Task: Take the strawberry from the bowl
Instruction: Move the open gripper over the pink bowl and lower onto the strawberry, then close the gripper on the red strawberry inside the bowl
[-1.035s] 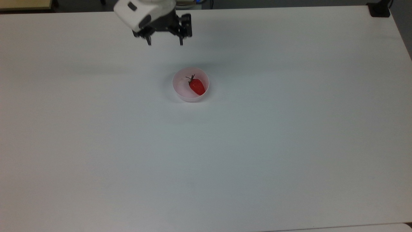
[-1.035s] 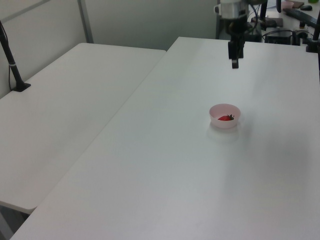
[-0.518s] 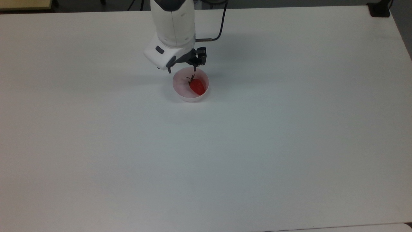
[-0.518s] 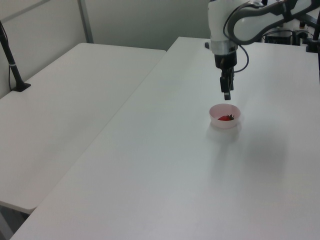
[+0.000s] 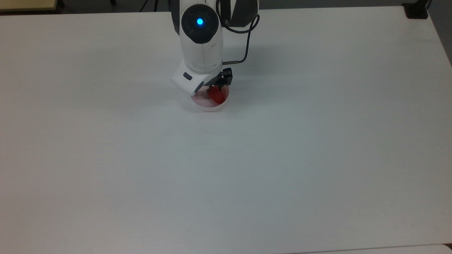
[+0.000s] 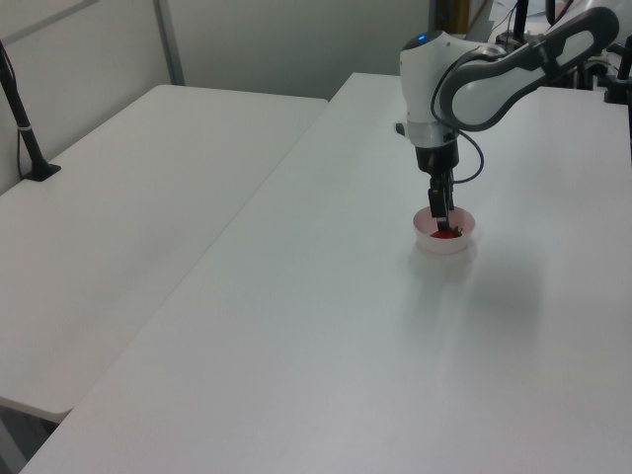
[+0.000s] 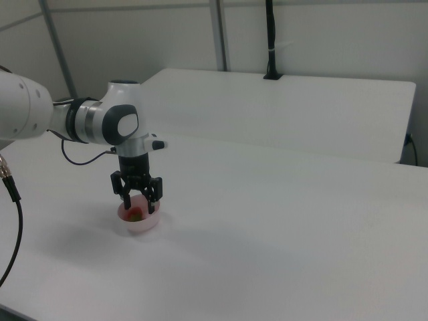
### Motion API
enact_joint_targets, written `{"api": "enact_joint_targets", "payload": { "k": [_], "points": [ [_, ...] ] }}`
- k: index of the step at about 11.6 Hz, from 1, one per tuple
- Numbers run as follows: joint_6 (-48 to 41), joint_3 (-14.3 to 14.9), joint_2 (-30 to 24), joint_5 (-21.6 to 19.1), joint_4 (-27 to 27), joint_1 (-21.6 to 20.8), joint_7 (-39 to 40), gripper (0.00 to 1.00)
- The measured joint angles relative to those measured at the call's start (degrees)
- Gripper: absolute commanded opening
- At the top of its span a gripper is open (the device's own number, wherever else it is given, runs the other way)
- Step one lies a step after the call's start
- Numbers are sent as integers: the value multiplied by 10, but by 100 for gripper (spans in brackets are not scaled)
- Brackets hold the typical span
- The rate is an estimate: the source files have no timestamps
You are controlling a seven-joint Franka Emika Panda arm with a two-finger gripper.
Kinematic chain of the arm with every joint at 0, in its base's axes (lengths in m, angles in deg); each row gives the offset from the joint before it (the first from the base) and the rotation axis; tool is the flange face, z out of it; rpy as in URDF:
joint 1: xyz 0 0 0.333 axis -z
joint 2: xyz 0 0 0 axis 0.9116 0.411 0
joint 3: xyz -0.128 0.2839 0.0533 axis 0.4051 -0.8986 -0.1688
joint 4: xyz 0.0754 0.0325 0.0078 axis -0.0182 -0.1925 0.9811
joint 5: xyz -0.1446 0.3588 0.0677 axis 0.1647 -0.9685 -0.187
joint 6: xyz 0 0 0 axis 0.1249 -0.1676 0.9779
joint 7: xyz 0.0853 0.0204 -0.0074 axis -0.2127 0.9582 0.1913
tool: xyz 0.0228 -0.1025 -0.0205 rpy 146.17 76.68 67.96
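The pale pink bowl stands on the white table, a little toward the far side. The red strawberry lies inside it. My gripper points straight down over the bowl and is open. In the right view one fingertip is on each side of the strawberry, about level with the rim. I cannot tell whether the fingers touch the fruit. In the top view the white hand covers the bowl's far-left part and the strawberry's stem.
A black cable loops from the arm above the table. A black clamp sits at the table's far right corner in the top view. A second white table adjoins, with a black post on it.
The arm has swung from the table's far edge to above the bowl and come down, so the open fingers now reach the bowl. The bowl and strawberry have not moved.
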Motion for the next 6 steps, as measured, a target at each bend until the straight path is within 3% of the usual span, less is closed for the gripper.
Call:
{"api": "enact_joint_targets", "payload": {
  "k": [3, 6],
  "points": [
    [0, -7, 6, 1, 0, 0, -3, 77],
    [11, -9, 18, 8, -1, 0, -8, 70]
  ]
}}
